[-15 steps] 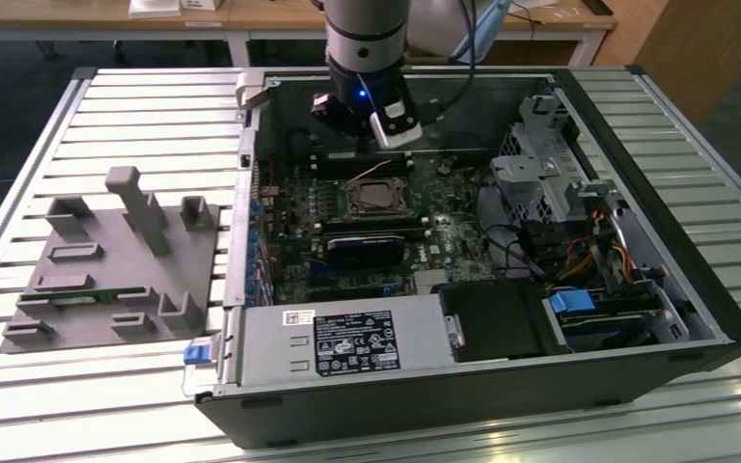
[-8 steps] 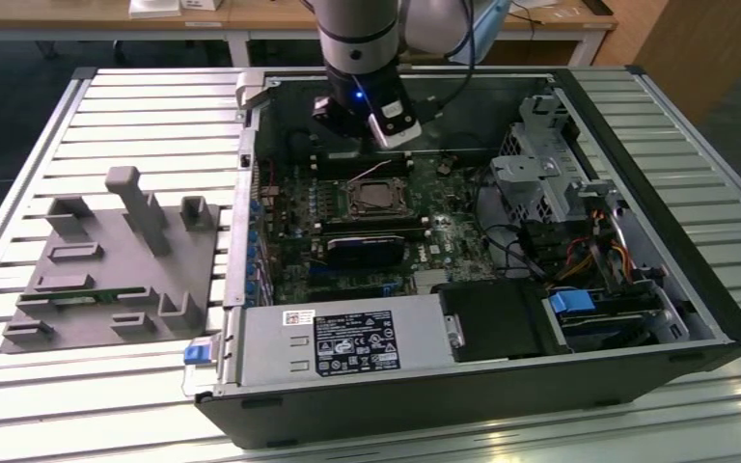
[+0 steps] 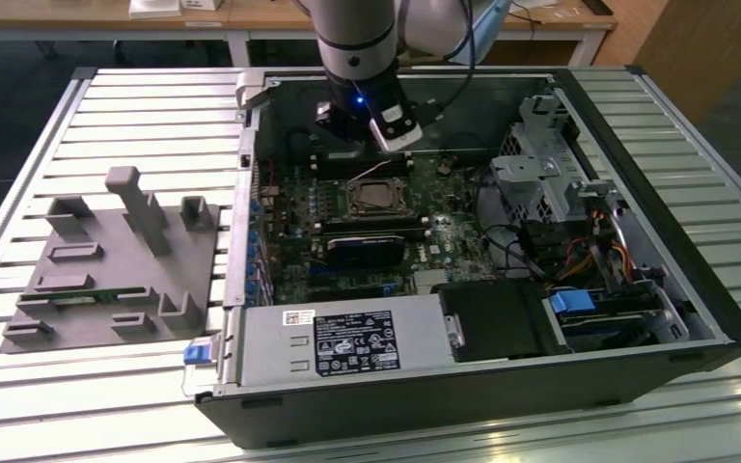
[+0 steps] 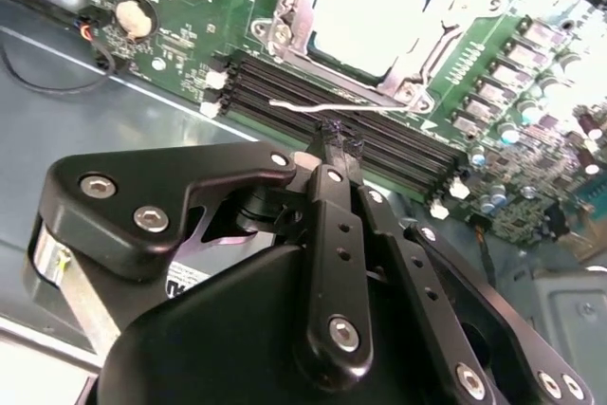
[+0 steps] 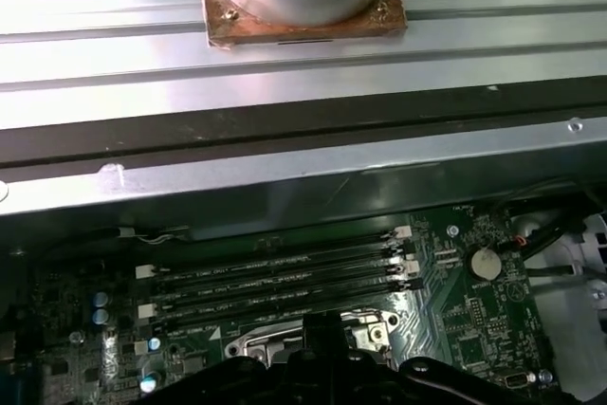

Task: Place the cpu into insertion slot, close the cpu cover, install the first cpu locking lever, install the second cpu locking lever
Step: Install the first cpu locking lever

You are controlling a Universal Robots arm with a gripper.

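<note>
Slatted table, computer case; in the second wrist view, gripper seemingly pressed together near cpu.

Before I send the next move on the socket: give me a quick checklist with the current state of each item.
1. cpu seated in the insertion slot: ok. Its silver face lies flat inside the socket.
2. cpu cover down: ok. The frame appears to lie flat around the chip.
3. locking lever latched: not ok. The thin wire stands free over the memory slots.
4. gripper lined up with the lever: ok. Its tip sits right next to the wire in the second wrist view.
5. Contact between gripper and lever: cannot tell.
6. Other locking lever's state: cannot tell.
</note>
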